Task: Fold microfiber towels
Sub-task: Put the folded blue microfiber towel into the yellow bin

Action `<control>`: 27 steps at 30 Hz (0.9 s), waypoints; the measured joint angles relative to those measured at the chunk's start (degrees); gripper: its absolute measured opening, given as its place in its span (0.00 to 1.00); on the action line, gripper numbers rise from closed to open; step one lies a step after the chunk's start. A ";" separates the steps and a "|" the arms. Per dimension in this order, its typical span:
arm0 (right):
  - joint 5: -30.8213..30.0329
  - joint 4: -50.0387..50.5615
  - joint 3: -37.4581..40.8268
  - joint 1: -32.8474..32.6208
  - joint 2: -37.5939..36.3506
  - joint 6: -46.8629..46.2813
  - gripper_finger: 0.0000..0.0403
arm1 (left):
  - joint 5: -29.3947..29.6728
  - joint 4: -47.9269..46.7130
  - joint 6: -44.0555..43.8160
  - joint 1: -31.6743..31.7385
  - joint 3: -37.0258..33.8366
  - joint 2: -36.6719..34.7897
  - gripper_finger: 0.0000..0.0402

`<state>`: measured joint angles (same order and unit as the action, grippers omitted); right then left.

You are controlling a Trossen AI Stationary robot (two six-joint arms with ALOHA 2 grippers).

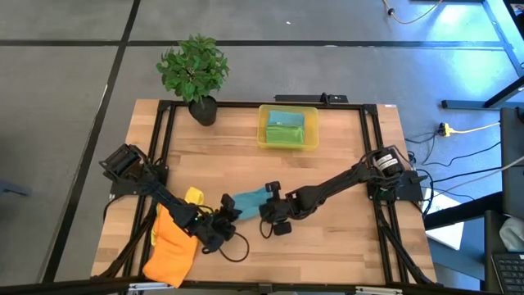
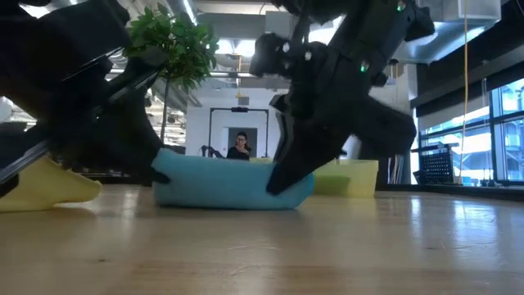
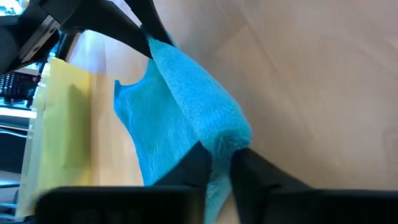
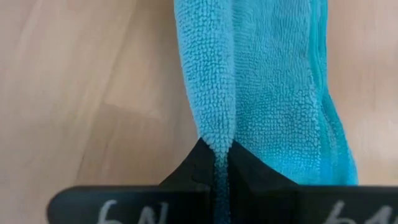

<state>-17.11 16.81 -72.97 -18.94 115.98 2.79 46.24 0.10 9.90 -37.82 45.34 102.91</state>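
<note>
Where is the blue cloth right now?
In the high view the blue cloth lies bunched at the table's front middle, pinched between the left pincer and the right pincer, just right of the orange cloth.

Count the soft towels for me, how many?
5: teal-blue microfiber towel mid-table, orange towel and yellow towel on the left, green towel and blue towel in the bin. More may be hidden.

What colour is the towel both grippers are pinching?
Teal-blue towel, clearest in the right wrist view.
</note>
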 joint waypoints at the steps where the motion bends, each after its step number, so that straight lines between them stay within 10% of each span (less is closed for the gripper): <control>1: -0.27 0.91 0.00 0.00 -0.53 -0.59 0.03 | 0.17 0.14 0.33 0.02 0.00 -0.02 0.05; 11: -4.35 6.79 0.02 -1.05 -8.61 -1.27 0.03 | 3.84 4.37 8.54 4.08 0.64 -3.99 0.00; 27: -12.47 23.10 0.02 6.94 -21.56 1.54 0.03 | -6.98 17.65 26.66 27.86 0.68 -14.57 0.00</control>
<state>-29.59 39.91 -72.95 -12.00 94.42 4.33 39.26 17.76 36.56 -9.96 46.02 88.34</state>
